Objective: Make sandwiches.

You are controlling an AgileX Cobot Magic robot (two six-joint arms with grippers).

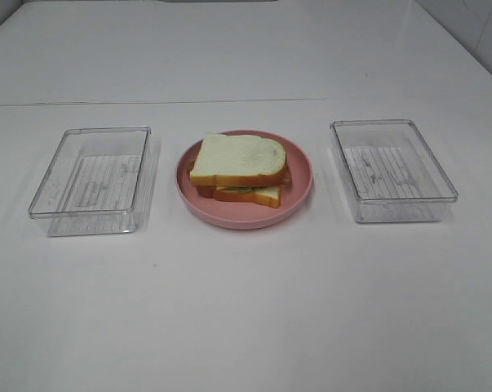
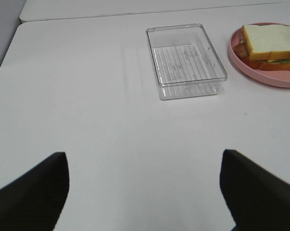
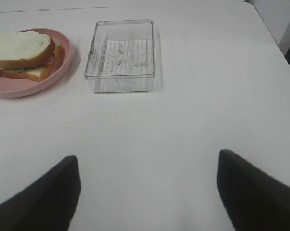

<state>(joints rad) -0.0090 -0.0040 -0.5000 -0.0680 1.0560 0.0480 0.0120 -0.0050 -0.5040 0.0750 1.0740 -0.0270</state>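
Note:
A stacked sandwich [image 1: 239, 167] lies on the round pink plate [image 1: 303, 188] in the middle of the table: two white bread slices with orange-brown crust, green lettuce peeking out between them. It also shows as the sandwich [image 2: 270, 45] in the left wrist view and the sandwich [image 3: 22, 53] in the right wrist view. Neither arm appears in the high view. My left gripper [image 2: 145, 187] is open over bare table, well short of the left tray. My right gripper [image 3: 147, 187] is open too, nothing between its fingers.
An empty clear plastic tray [image 1: 92, 180] stands left of the plate, and another clear tray [image 1: 391, 170] stands to its right. The same trays show as the left tray [image 2: 185, 60] and the right tray [image 3: 120, 54]. The white table's far edge runs behind them.

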